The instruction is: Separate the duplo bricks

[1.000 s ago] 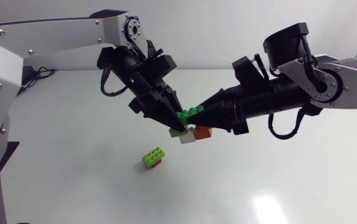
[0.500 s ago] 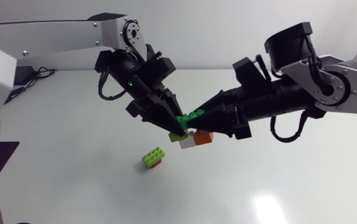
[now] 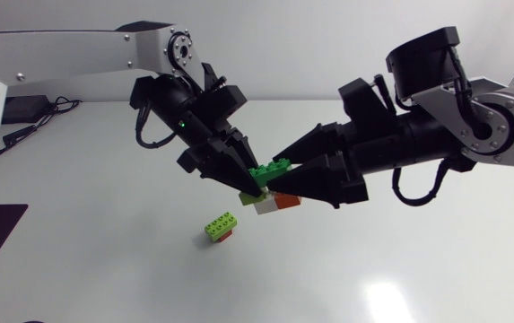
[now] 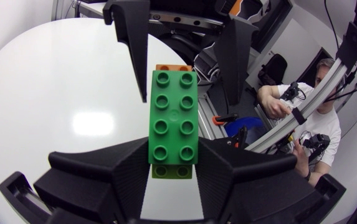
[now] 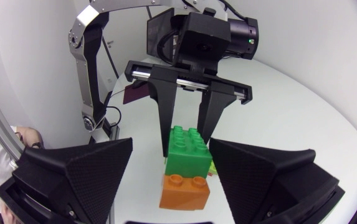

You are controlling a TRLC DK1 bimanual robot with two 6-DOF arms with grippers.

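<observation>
You're mid-separation: your left gripper (image 4: 173, 162) clamps the green brick (image 4: 173, 112), holding the stack (image 3: 270, 201) above the table (image 3: 104, 233). Your right gripper (image 3: 271, 179) stands spread around its orange brick (image 5: 184, 190). Close on that, I judge, then pull apart.

Right end effector (image 5: 172, 148) has its fingers spread wide, with 2 stacked bricks between them: green brick (image 5: 187, 154) on orange brick (image 5: 184, 190). Left end effector (image 5: 185, 144) is ahead, its 2 fingers clamping the green brick's sides. Lime sliver (image 5: 211, 167) behind stack. White surface (image 5: 303, 106) underneath.
</observation>
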